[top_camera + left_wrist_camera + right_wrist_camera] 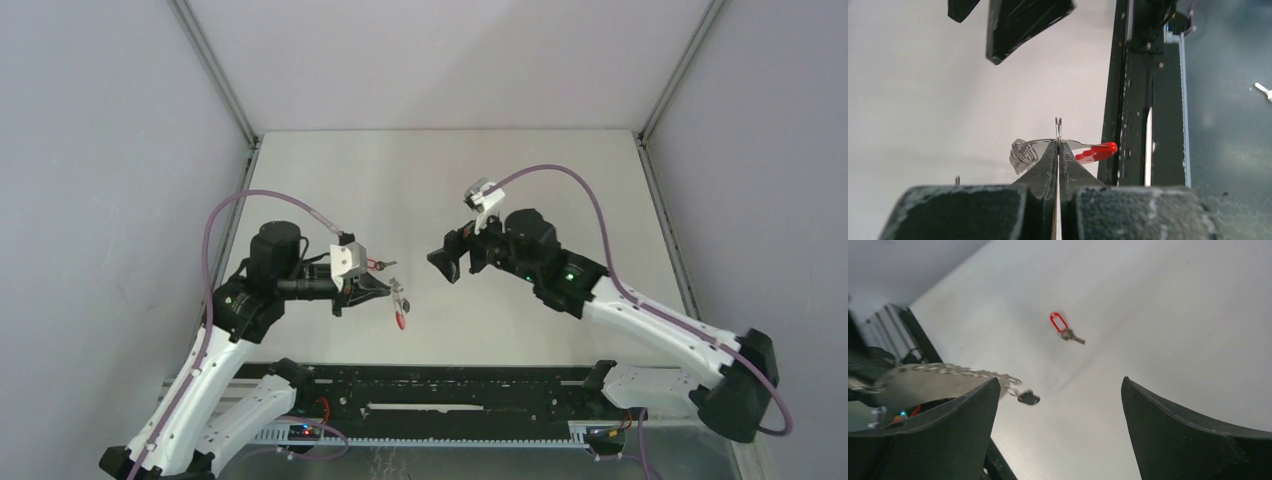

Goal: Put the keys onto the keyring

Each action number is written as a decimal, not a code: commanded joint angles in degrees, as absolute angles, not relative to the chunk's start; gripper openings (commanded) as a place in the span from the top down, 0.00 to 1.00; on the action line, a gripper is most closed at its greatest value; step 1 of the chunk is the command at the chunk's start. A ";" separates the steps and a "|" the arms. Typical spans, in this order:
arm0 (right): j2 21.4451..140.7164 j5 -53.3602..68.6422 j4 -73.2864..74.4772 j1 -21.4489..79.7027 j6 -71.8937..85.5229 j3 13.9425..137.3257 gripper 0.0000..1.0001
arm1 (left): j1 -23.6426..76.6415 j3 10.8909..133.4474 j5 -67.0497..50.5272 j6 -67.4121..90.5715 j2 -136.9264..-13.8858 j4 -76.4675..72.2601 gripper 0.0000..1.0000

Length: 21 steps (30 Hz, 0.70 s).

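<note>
My left gripper is shut on the keyring, pinching a thin metal loop of it above the table. In the left wrist view the keyring shows a coil of small loops on the left and its red arc on the right. In the right wrist view the black-headed key hangs from the keyring's row of loops. The red-tagged key lies on the table beside the left gripper. My right gripper is open and empty, facing the left one.
A black rail runs along the near edge. Grey walls enclose the table on three sides. A small metal item lies on the dark surface beyond the rail.
</note>
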<state>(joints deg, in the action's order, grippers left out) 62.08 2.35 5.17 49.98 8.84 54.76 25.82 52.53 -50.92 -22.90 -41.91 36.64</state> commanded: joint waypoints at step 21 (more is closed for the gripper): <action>121.83 -6.27 -2.60 52.99 12.90 87.37 0.21 | 20.13 57.02 -52.63 -36.13 -31.71 57.48 1.00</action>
